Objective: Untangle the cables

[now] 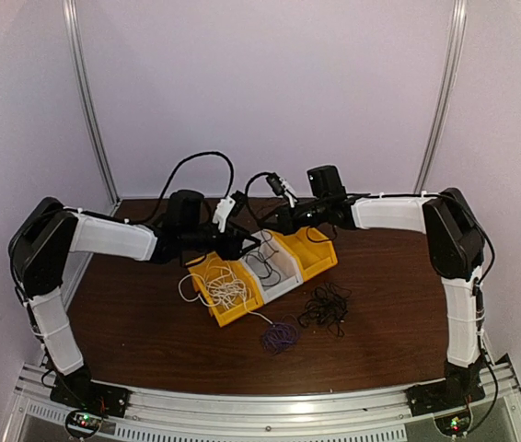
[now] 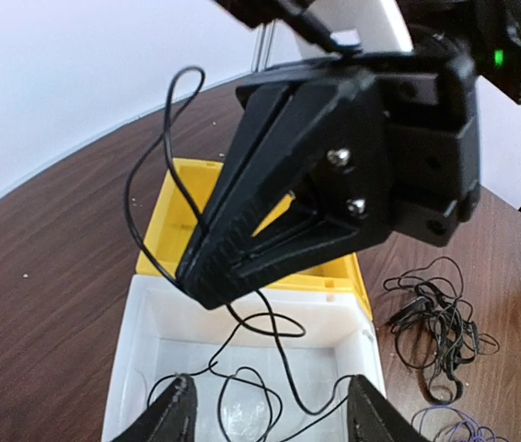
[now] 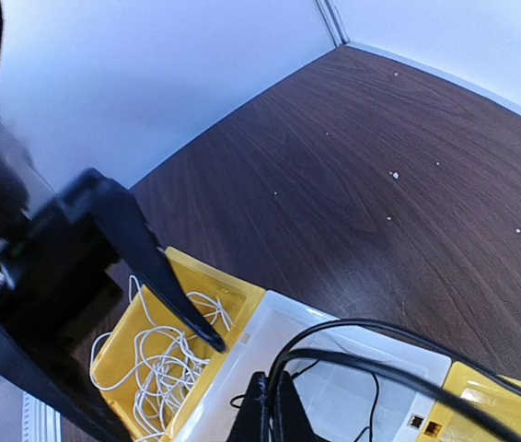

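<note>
over the white bin [image 2: 132, 350] at the middle of the desk [image 1: 150, 331], the right end effector [image 2: 202, 287] has its fingers pressed together on a thin black cable [image 2: 130, 207]. the cable rises in a tall loop toward 11 o'clock, then drops in loose curls onto the bin floor. holding it high like that looks meant to draw this one strand clear of the others and feed it into its own compartment. the left end effector [image 2: 274, 410] hangs just below with fingers spread, gripping nothing. the curls lie between its fingers, so it seems placed to guide or catch the strand. the white cable [image 1: 226, 290] is a loose scribble in the yellow bin [image 1: 233, 315] at 8 o'clock of the white one, with a loop or two spilling over the rim. out on the desk, a black tangle [image 1: 327, 308] sits at 4 o'clock of the bins, dense and knotted. a small purple cable [image 1: 279, 336] lies coiled at 6 o'clock, near the tangle but apart from it.
</note>
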